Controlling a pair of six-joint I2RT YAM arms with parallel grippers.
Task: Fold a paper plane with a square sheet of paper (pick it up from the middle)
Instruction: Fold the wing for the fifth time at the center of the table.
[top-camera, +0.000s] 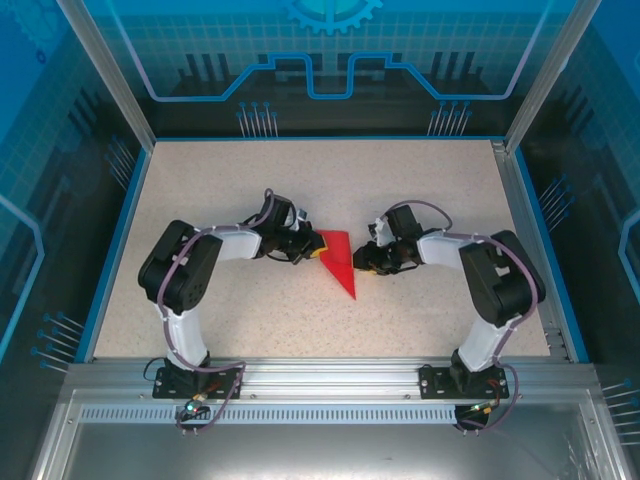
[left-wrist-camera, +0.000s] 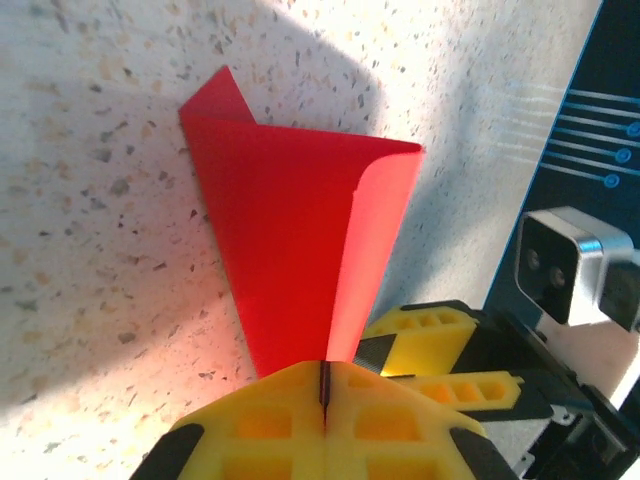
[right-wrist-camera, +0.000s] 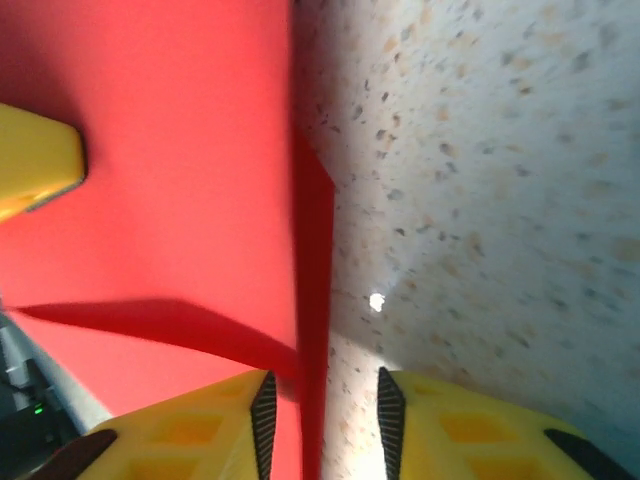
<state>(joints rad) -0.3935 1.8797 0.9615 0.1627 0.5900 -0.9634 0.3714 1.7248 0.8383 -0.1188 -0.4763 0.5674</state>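
Note:
The red sheet of paper (top-camera: 340, 260) lies mid-table, folded into a narrow wedge with its sharp tip toward the near edge. In the left wrist view the paper (left-wrist-camera: 290, 240) narrows toward my left gripper (left-wrist-camera: 323, 385), whose yellow jaws are shut on its end. That left gripper (top-camera: 311, 250) sits at the wedge's left side. My right gripper (top-camera: 361, 262) is at the wedge's right side. Its jaws stand open in the right wrist view, right gripper (right-wrist-camera: 322, 420), and a raised fold of the paper (right-wrist-camera: 150, 230) runs between them.
The speckled table (top-camera: 420, 190) has a blue rim (top-camera: 115, 250) on its left, back and right sides. A metal rail (top-camera: 320, 375) carrying both arm bases runs along the near edge. Bare tabletop surrounds the paper.

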